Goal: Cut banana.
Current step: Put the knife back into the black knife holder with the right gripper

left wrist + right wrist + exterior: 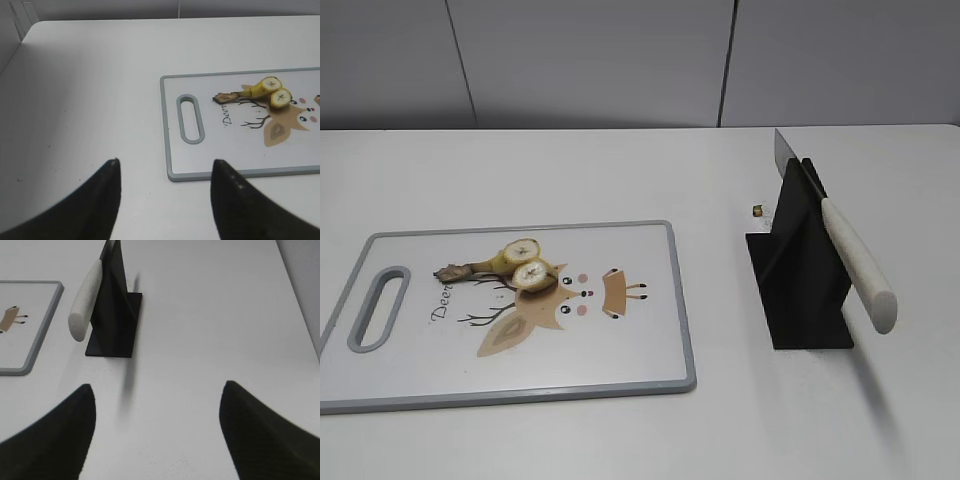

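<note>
Two cut banana pieces (pixel 524 262) with a stem end lie on the left part of a grey-rimmed white cutting board (pixel 650 232) with a deer picture. They also show in the left wrist view (pixel 270 91). A knife with a white handle (pixel 858 265) rests in a black stand (pixel 800 275), handle sticking out toward the front; it also shows in the right wrist view (pixel 85 295). My left gripper (pixel 165 170) is open and empty over bare table, left of the board. My right gripper (pixel 157 392) is open and empty, in front of the stand. Neither arm shows in the exterior view.
The white table (pixel 620 170) runs to a grey wall at the back. A small yellowish object (pixel 757 210) lies behind the knife stand. The board has a handle slot (pixel 378 306) at its left end.
</note>
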